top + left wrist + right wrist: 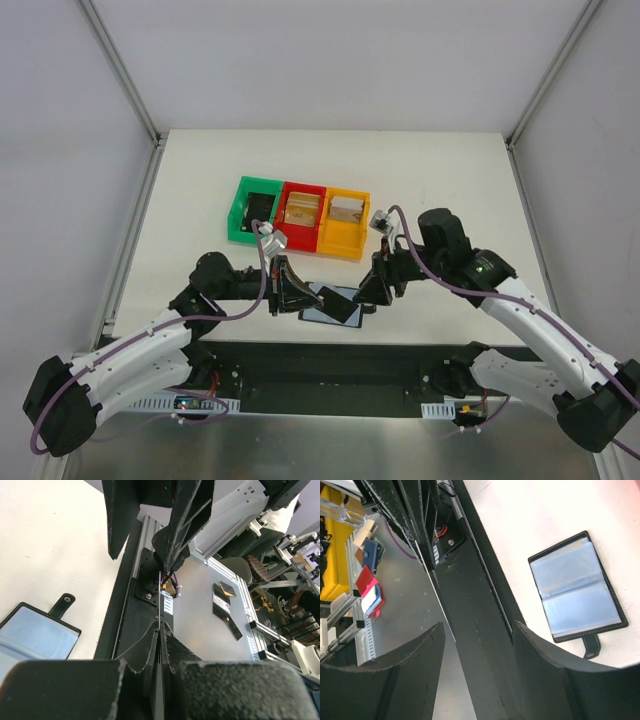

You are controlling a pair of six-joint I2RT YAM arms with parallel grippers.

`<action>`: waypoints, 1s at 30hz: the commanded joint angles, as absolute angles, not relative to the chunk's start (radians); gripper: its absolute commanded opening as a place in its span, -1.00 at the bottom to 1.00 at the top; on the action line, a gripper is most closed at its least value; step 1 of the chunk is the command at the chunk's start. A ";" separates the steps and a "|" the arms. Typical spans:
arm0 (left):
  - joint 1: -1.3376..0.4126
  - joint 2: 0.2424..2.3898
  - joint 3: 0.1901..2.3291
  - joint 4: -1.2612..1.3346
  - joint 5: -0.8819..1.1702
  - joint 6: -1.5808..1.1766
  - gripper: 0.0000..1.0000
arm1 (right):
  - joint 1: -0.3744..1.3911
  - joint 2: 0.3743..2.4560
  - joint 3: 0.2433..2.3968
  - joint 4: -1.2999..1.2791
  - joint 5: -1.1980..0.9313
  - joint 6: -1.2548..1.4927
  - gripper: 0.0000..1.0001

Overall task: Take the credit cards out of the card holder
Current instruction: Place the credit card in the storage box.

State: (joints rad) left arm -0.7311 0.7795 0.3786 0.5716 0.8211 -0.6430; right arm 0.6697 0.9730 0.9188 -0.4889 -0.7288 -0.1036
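Both arms bend inward toward the card holder (335, 305). The left gripper (295, 290), on its left, pinches a credit card (160, 592). The right gripper (367, 294), on its right, has its jaws apart.

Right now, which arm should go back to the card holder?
Neither yet. The right gripper is open and empty, but it is about to take the card from the left gripper. The left gripper is shut on a thin credit card, seen edge-on, so it is probably busy.

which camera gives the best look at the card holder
The right wrist view: the card holder lies open and whole there, both grey-blue panels and its strap tab showing. The left wrist view catches only two corners and the tab. The top external view shows it small, without detail.
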 commanded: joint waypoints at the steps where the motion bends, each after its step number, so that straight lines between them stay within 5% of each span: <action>1: -0.718 0.759 0.387 0.627 0.802 -0.637 -1.00 | 0.669 0.951 0.876 -0.351 -0.822 -0.022 0.17; 12: -0.712 0.752 0.370 0.682 0.744 -0.676 -1.00 | 0.667 0.953 0.819 -0.189 -0.868 0.084 0.06; 21: -0.713 0.765 0.379 0.697 0.750 -0.690 -1.00 | 0.670 0.959 0.813 -0.140 -0.890 0.115 -0.41; 30: -0.713 0.747 0.380 0.650 0.718 -0.672 -1.00 | 0.669 0.946 0.819 -0.140 -0.894 0.113 -0.68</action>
State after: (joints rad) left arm -0.7246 0.7681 0.3767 0.6304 0.7376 -0.6815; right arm 0.6701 0.9649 0.8055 -0.1829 -0.8703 0.1085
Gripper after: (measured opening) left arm 0.003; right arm 0.169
